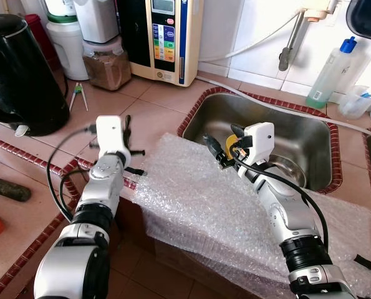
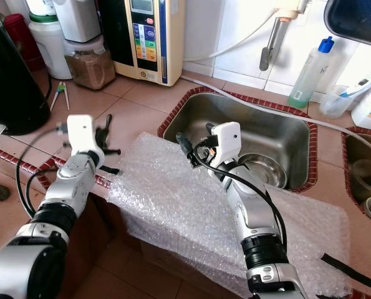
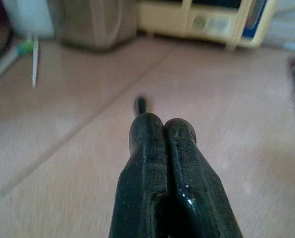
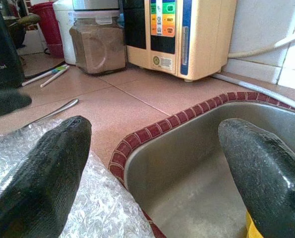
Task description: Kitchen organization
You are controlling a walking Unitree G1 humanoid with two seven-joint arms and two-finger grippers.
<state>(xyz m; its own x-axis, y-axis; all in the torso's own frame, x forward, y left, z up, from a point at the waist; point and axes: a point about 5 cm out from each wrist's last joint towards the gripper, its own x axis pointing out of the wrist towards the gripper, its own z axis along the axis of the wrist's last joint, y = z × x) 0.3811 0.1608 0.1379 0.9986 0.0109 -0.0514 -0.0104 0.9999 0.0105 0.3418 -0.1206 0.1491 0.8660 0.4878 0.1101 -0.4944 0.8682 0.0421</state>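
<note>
Sink [image 1: 322, 180] as landmark. Bubble wrap [image 1: 204, 205] is lying draped over the surface edge, just beside the sink's near rim, likely the thing to be tidied. Right gripper [image 1: 217, 148] is hovering over the sink's near-left corner where the wrap meets the rim, fingers spread wide and holding nothing, probably placed to take the sheet's edge. Left gripper [image 3: 162, 131] is hanging over the tiled surface [image 1: 154, 112] well left of the sink, fingers pressed together, empty. A spoon [image 4: 50, 113] is resting on the surface left of the sink, beside the wrap.
</note>
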